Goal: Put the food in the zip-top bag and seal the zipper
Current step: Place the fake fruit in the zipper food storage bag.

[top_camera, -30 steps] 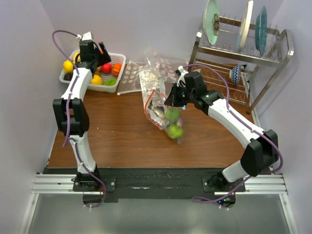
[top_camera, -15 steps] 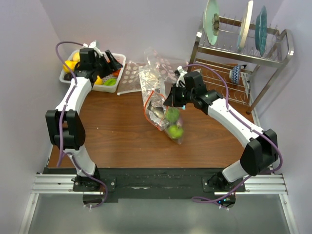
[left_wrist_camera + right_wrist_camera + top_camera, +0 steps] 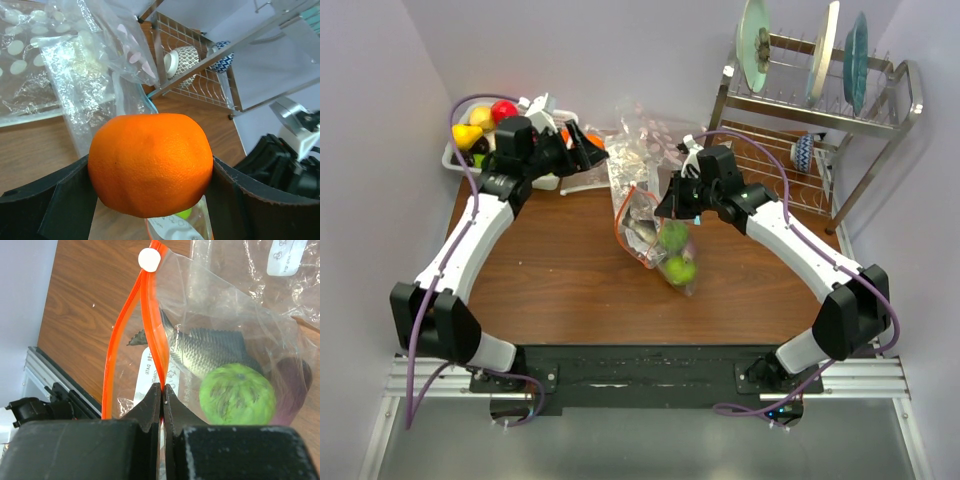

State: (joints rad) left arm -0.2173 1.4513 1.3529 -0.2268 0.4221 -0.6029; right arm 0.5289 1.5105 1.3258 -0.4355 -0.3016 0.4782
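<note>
Both grippers are busy: the left gripper (image 3: pixel 585 150) hovers over the far edge of the tabletop (image 3: pixel 550 280), left of centre, its jaws spread wide around a toy orange (image 3: pixel 150 165) that fills the gap between the fingers. Closed tight, the right gripper (image 3: pixel 161 390) pinches one side of the orange-red zipper (image 3: pixel 152 320), whose two strips stand apart, so the mouth gapes. Below that grip, the zip-top bag (image 3: pixel 650 235) sits over the middle of the tabletop, to the right of the orange, holding a toy fish (image 3: pixel 210 352) and a green fruit (image 3: pixel 237 394). More toy fruit, yellow and red, sits in the white basket (image 3: pixel 452 158) at the far left corner. Other clear bags (image 3: pixel 645 135) lie crumpled along the far edge, and a dish rack (image 3: pixel 880 110) stands at the far right corner.
</note>
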